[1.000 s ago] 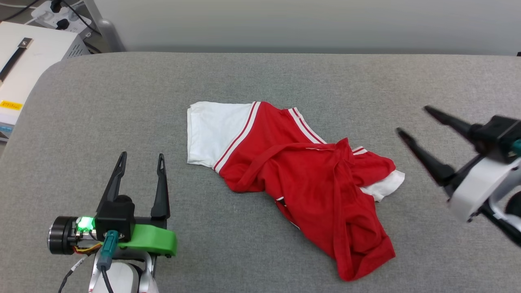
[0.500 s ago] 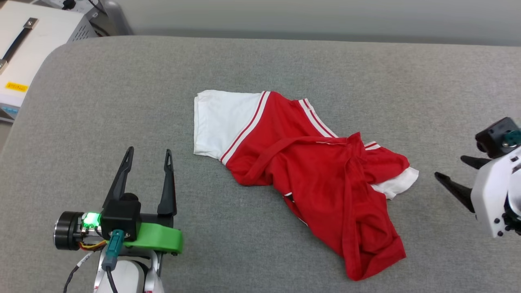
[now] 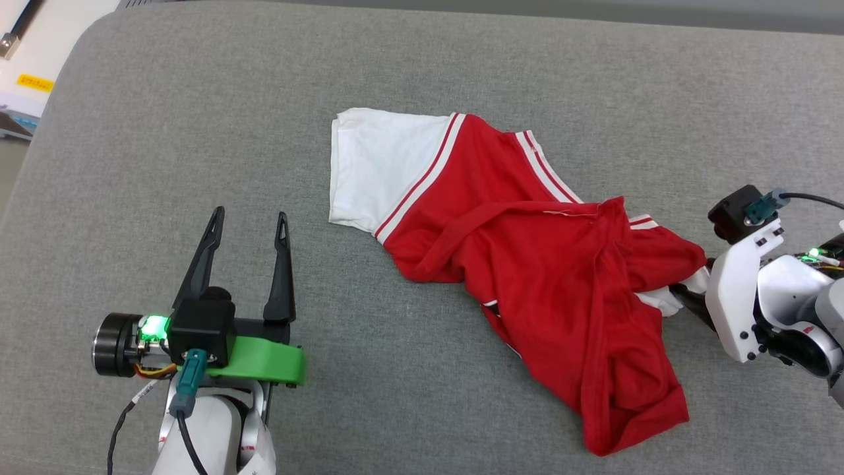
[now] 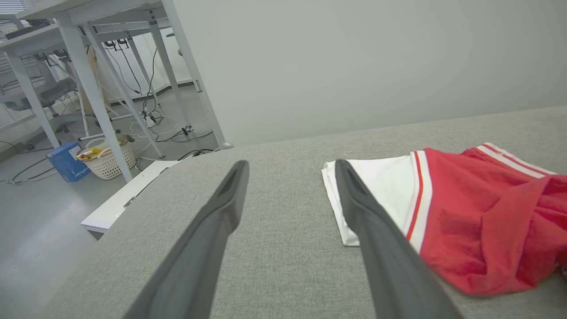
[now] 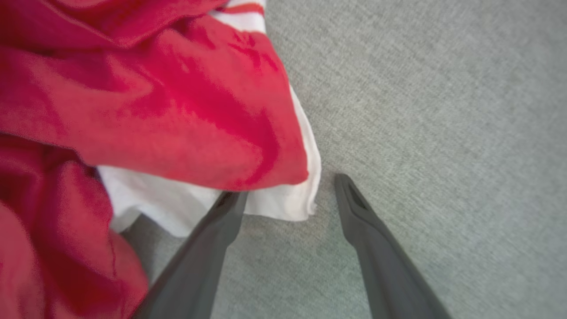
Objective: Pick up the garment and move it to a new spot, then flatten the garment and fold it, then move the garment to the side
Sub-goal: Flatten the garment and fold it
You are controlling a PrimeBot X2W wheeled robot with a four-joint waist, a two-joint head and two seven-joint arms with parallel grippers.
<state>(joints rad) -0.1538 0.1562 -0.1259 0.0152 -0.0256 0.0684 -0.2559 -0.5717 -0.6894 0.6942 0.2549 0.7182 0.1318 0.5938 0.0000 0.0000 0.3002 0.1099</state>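
**both grippers wide, right one at the sleeve**

the garment [image 3: 527, 264] lies crumpled across the middle of the grey padded top [image 3: 198, 99]. it runs from a flat white sleeve [image 3: 382, 165] on the far, left-hand part down to a bunched red hem close to the near edge on the right. red-and-white stripe trim borders the white sleeve, and a second pair of stripes runs along the far side of the red body.

my right gripper [image 5: 288, 188] is at the garment's right end, near the top's right edge, with its fingers spread wide and nothing clamped. one fingertip sits against the hem of the second white sleeve [image 5: 186, 208], which pokes out from under a red fold. the other is over bare grey fabric just beside that sleeve's corner. i cannot tell whether either tip touches the cloth.

my left gripper [image 3: 250, 212] is over the near left part of the top. its fingers are spread wide and empty, clear of the garment, which lies to its right.
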